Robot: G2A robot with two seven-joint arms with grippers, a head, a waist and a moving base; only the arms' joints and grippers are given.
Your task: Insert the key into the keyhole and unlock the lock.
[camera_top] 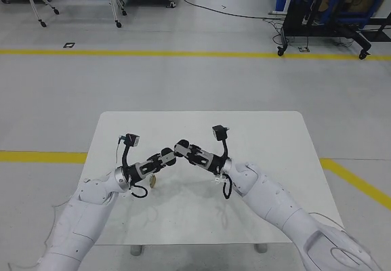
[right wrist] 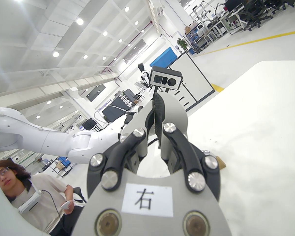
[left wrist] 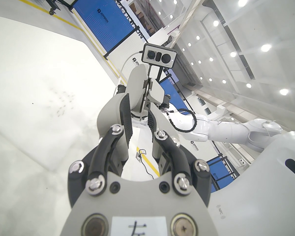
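Observation:
A small brass lock (camera_top: 152, 180) lies on the white table (camera_top: 270, 142), just beneath the left forearm; its corner (right wrist: 220, 162) peeks out beside my right gripper's knuckles. Both grippers meet tip to tip above the table's middle. My left gripper (camera_top: 169, 156) (left wrist: 137, 105) is nearly shut, its ribbed pads (left wrist: 125, 116) slightly apart, facing the right one's tips. My right gripper (camera_top: 179, 147) (right wrist: 156, 100) (left wrist: 146, 92) is shut, pads pressed flat together; I cannot tell whether a key sits between them.
The table's near edge runs close under both elbows. Bare tabletop stretches to the far side and to the right of the grippers. Yellow floor lines (camera_top: 181, 51) and wheeled racks (camera_top: 331, 27) lie beyond the table.

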